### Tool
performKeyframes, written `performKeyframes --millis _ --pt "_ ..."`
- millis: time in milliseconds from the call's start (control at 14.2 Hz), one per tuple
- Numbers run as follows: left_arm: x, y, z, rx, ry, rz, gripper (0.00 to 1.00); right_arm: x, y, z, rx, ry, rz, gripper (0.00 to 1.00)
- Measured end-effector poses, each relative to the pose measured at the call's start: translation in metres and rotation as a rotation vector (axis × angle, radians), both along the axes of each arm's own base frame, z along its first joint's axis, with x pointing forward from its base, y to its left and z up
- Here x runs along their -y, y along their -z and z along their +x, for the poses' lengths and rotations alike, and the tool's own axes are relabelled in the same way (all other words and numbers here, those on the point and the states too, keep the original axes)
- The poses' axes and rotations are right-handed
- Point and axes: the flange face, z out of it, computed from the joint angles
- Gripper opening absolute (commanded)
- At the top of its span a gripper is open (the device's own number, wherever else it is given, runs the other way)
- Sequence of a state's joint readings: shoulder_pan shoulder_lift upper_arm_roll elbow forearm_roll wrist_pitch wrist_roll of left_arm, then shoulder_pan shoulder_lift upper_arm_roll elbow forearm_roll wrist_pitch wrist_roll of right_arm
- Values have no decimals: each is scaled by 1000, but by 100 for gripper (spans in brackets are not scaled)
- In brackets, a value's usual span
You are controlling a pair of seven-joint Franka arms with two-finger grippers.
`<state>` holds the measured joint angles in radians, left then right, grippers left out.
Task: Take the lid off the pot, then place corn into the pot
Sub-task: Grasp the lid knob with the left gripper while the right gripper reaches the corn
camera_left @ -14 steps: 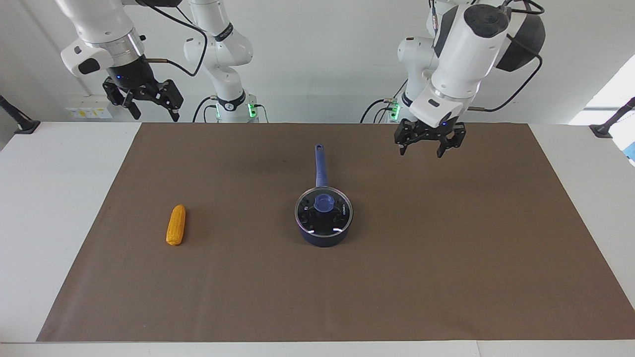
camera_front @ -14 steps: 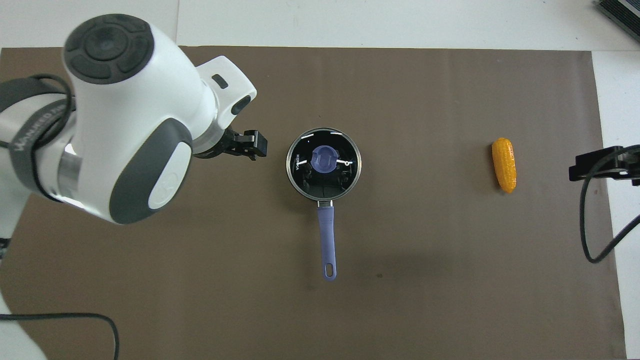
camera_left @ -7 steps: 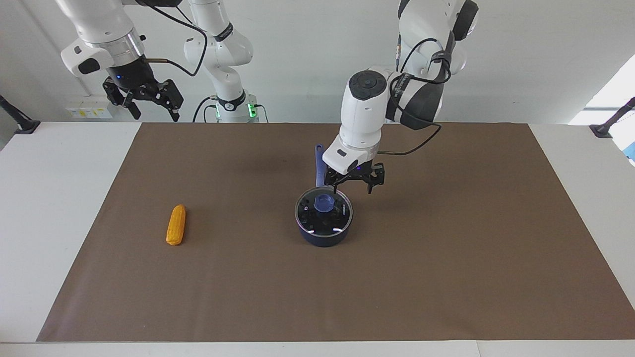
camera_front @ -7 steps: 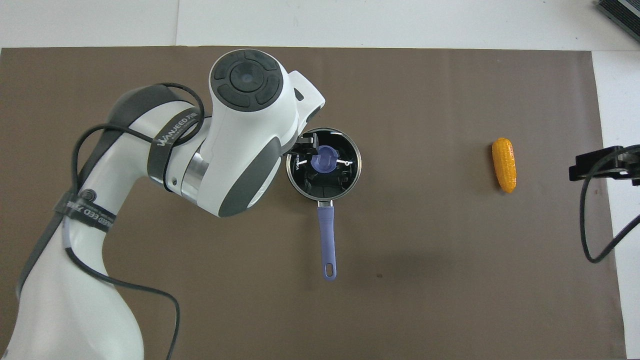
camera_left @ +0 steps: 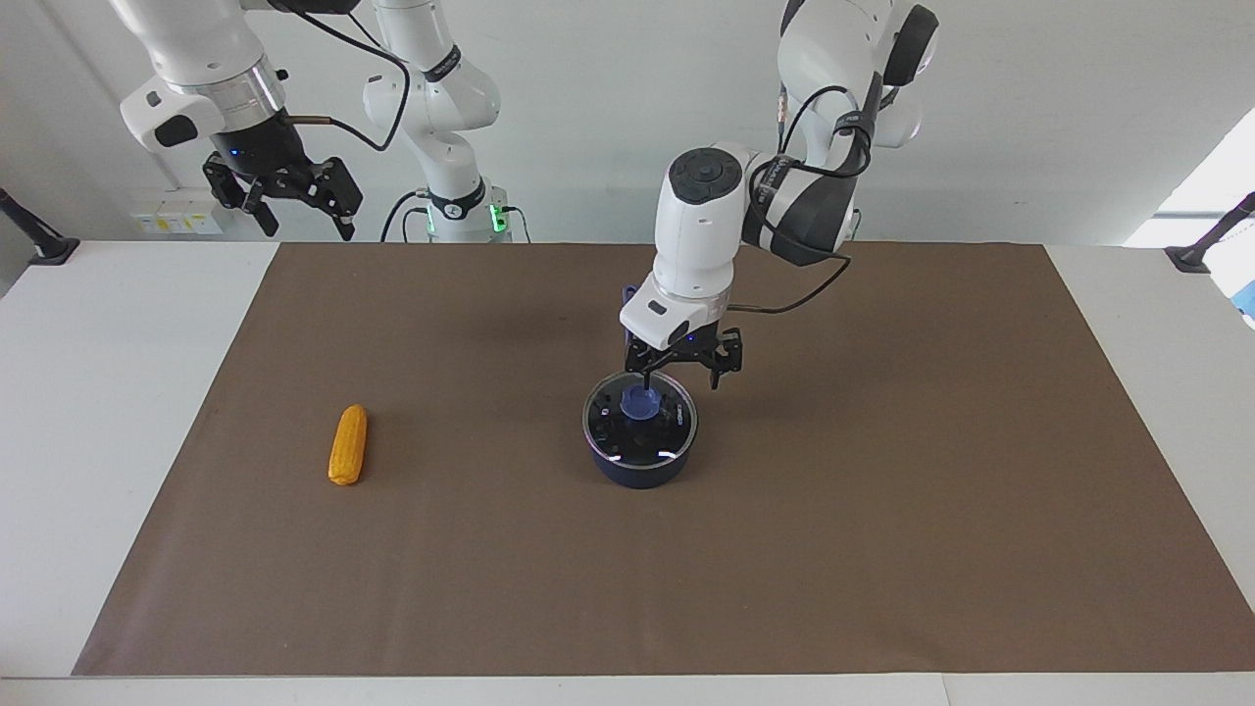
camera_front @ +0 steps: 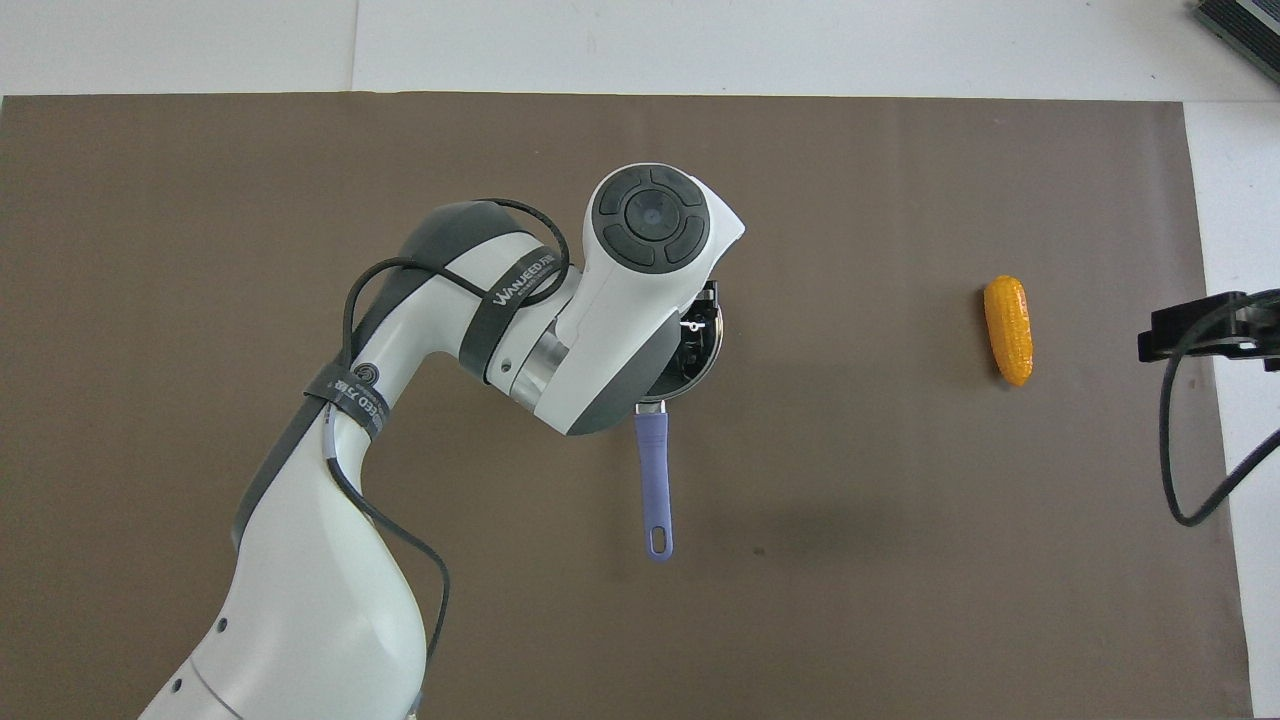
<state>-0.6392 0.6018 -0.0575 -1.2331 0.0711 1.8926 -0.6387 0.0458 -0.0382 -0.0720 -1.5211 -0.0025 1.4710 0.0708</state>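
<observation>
Swinging in from its own end of the table, the left gripper now hangs spread wide above the lid, which sits on the pot (presumably lining up on the knob). Well apart, the corn lies waiting; the right gripper idles open.

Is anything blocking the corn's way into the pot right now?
Yes. The lid sits on the pot, covering its opening. The left tool is over the lid, fingers open. The corn lies on the mat toward the right arm's end.
</observation>
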Motion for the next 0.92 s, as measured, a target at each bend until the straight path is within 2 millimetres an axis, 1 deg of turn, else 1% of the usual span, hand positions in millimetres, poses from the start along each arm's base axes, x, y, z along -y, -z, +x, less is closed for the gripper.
performKeyframes --millis 141,282,423,493,634,775,915 --pt "3 5 1 -1 -5 3 100 0 0 0 -4 1 0 100" --pt "4 4 1 0 -8 1 100 1 1 0 -4 1 0 100" --pt "5 4 0 0 -7 1 100 0 4 8 54 -1 -1 100" --pt "5 5 0 -1 -7 2 100 1 11 14 87 1 -2 100" --pt "6 8 -1 -6 -7 6 99 8 37 28 118 14 -5 100" --pt "6 10 -1 -8 -7 7 95 18 75 46 110 31 -9 100" --pt "7 10 -1 -8 -8 6 91 30 118 73 123 48 -17 100"
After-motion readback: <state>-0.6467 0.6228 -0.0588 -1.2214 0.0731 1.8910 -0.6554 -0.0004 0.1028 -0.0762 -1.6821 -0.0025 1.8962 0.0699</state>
